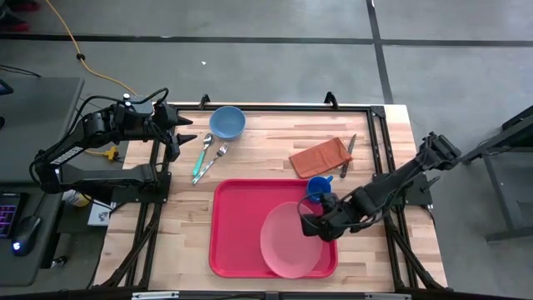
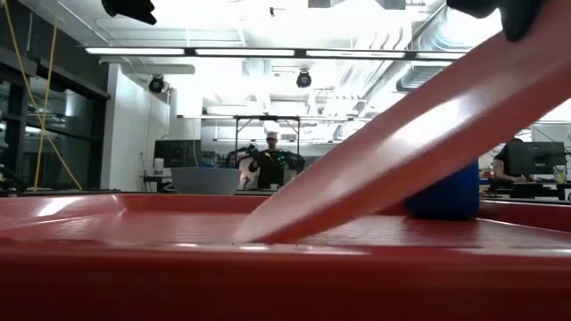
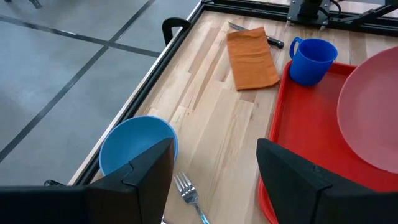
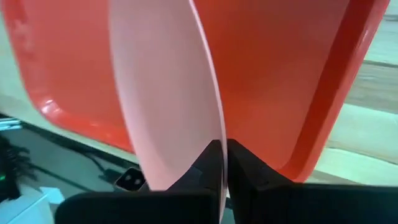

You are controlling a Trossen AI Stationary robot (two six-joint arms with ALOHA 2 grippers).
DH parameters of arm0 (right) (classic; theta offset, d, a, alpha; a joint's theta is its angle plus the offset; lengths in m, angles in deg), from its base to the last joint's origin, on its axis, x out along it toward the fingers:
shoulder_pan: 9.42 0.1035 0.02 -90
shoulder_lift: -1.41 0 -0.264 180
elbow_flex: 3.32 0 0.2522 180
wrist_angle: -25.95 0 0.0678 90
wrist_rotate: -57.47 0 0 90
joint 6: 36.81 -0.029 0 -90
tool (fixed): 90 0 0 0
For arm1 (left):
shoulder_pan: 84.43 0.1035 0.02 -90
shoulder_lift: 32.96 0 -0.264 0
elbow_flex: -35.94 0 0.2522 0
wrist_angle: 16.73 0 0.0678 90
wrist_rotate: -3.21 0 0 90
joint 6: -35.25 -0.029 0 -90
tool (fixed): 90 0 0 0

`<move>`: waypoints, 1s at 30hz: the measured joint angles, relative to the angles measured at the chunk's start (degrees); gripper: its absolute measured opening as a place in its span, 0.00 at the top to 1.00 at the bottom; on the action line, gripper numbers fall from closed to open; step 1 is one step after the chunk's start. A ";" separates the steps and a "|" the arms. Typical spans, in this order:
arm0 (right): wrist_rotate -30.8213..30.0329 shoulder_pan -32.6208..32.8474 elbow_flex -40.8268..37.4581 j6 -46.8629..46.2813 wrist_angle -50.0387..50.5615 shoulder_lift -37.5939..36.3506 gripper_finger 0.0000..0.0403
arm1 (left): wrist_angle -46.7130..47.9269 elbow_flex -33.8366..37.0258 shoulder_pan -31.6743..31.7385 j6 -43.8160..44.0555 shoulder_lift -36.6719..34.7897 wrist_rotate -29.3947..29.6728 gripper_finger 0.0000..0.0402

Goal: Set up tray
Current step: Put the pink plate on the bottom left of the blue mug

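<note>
Tray: The red tray [image 1: 237, 225] lay flat on the wooden table [image 1: 266, 146], near the table's 6 o'clock edge.
How it would handle: It looked stiff, smooth and light, so I think it would slide easily if pushed. Its low rim looked like the best place to take hold, at a bare side with nothing on it.
Plate: The pink plate [image 1: 287, 242] was over the tray's 4 o'clock corner. It was tilted, with one edge down on the tray and the other edge up in the air.
Right gripper: The right gripper [image 1: 310, 223] was at the plate's 1 o'clock edge. Its two fingers [image 4: 208, 163] were pinched tight on the thin rim of the plate.
Plate grip: The plate looked hard and slippery, and the grip was only on its edge, so it could slip or swing.
Cup: The blue cup [image 1: 318, 187] stood on the tray's 1 o'clock corner, just beside the gripper.
Left gripper: The left gripper [image 1: 179, 133] waited at the table's 10 o'clock side with its fingers apart, holding nothing.
Still off the tray: The blue bowl [image 1: 226, 122], fork [image 1: 213, 161], orange napkin [image 1: 319, 156] and knife [image 1: 348, 154] lay on the wood at the tray's 12 o'clock side.
</note>
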 joint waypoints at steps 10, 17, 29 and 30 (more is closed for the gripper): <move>4.05 -0.19 0.00 -1.79 2.60 5.11 1.00 | -0.02 0.00 0.01 0.02 0.00 0.00 0.35; 5.18 -1.78 0.00 -1.96 9.33 5.79 1.00 | -0.05 0.00 0.01 0.04 0.00 -0.07 0.35; 8.23 -3.02 -2.11 -1.89 9.04 5.82 1.00 | -0.09 0.00 0.02 0.04 0.00 -0.07 0.35; 8.62 -3.02 -2.98 -2.10 8.10 5.82 1.00 | -0.09 0.00 0.00 0.02 0.00 -0.07 0.35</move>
